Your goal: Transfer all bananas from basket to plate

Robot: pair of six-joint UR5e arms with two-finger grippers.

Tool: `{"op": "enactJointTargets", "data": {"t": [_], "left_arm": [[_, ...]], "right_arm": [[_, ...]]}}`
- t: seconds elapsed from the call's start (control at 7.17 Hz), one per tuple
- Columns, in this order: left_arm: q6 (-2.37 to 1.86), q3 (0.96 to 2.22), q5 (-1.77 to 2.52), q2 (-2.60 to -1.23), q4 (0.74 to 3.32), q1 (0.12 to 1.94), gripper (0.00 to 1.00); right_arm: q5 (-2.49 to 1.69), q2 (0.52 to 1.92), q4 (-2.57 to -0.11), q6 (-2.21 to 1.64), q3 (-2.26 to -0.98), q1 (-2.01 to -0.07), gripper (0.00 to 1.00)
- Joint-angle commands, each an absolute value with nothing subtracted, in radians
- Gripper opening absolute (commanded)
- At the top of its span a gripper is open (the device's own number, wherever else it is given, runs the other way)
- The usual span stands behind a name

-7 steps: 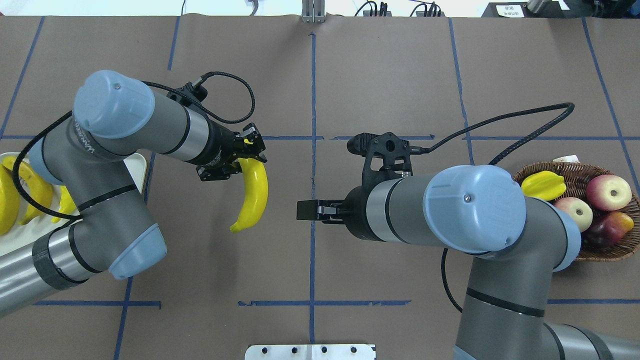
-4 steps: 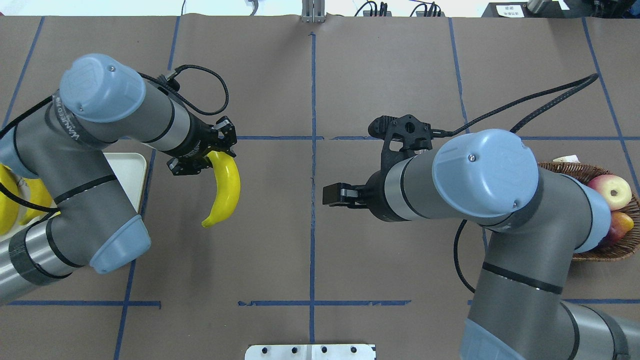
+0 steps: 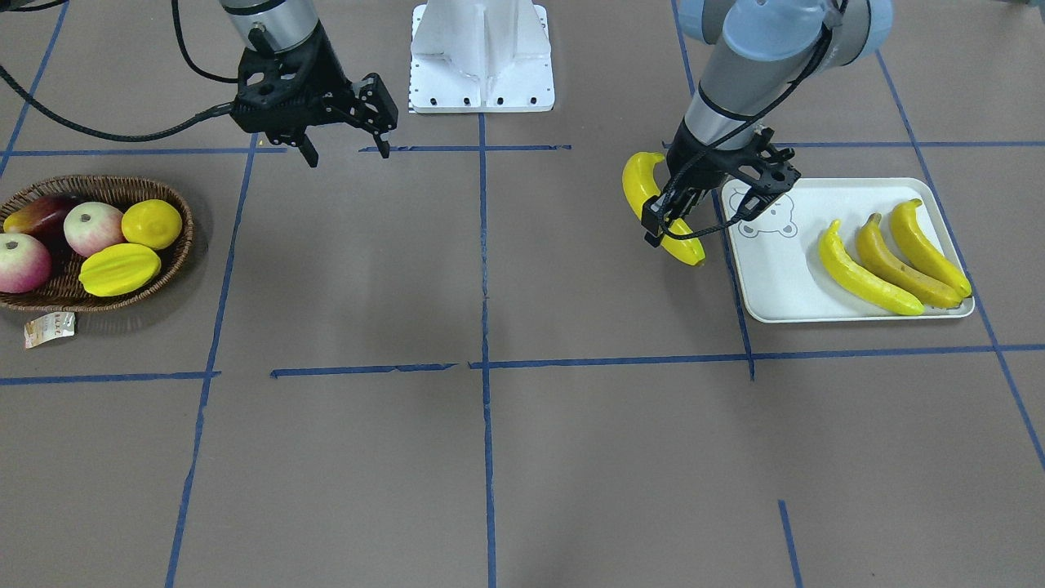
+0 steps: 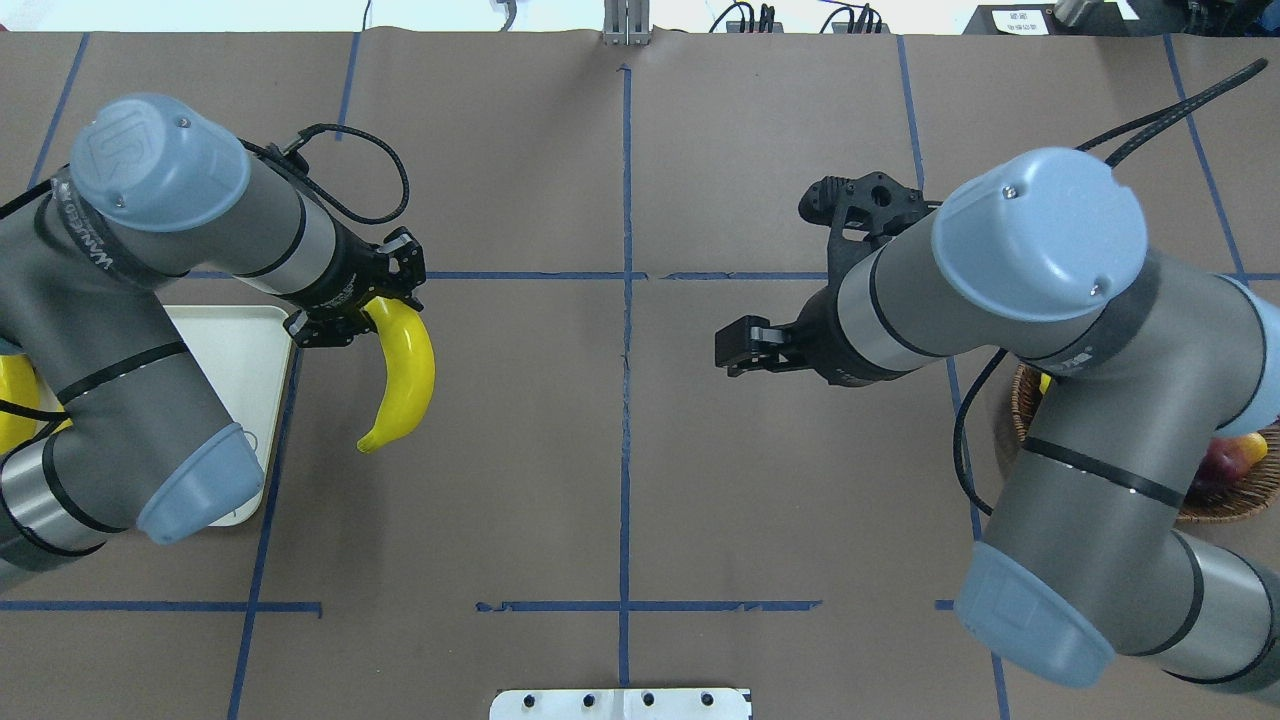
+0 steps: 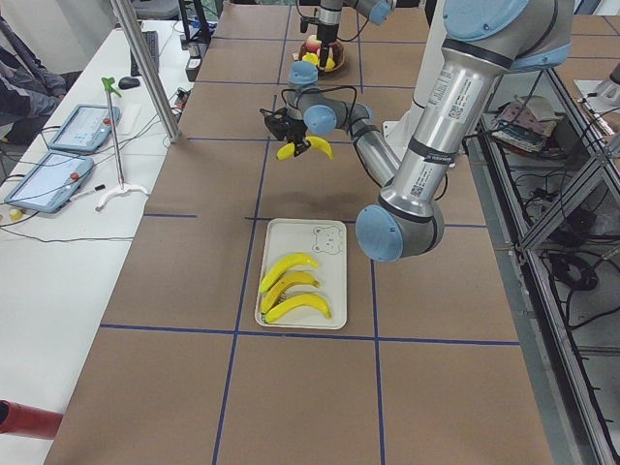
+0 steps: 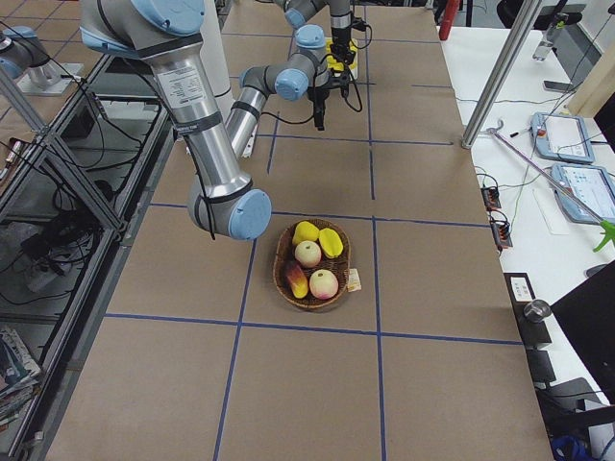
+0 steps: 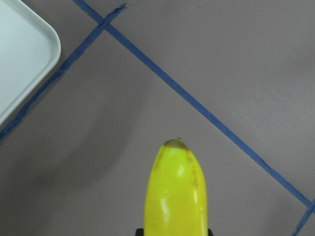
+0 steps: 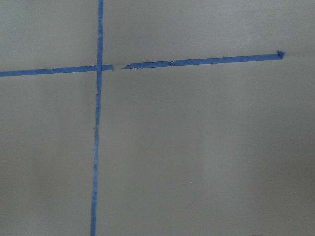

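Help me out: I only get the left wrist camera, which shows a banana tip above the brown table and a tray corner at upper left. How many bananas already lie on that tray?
Observer: Three bananas lie side by side on the plate, at the end away from its bear print.
Reviewer: Any left in the basket?
Observer: None shows. The basket holds a lemon, a starfruit, two apples and a darker fruit, so the held banana in the left gripper looks like the last.
Reviewer: And the right arm?
Observer: The right gripper hangs open, holding nothing, above the table near the robot's base.
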State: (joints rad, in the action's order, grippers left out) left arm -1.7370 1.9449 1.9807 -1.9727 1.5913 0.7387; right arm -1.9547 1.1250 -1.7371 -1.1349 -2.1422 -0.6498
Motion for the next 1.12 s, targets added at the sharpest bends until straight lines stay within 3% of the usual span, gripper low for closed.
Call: {"op": "enactJointTargets", "data": {"t": [0.0, 0.56, 0.98], "left_arm": [[-1.584, 1.996, 1.982, -1.902, 1.502, 0.771, 0.00], [-1.349, 1.976, 1.988, -1.763, 1.525, 0.873, 0.00], [-1.441, 1.854, 1.985, -1.735, 1.707, 0.879, 0.00]], "right_arm": [[-2.008, 1.167, -1.811, -0.949, -2.144, -0.734, 0.99], [-2.112, 1.345, -1.806, -0.591, -2.146, -0.883, 0.99], [-2.213, 1.465, -1.810, -0.269, -2.126, -1.069, 0.99]]}}
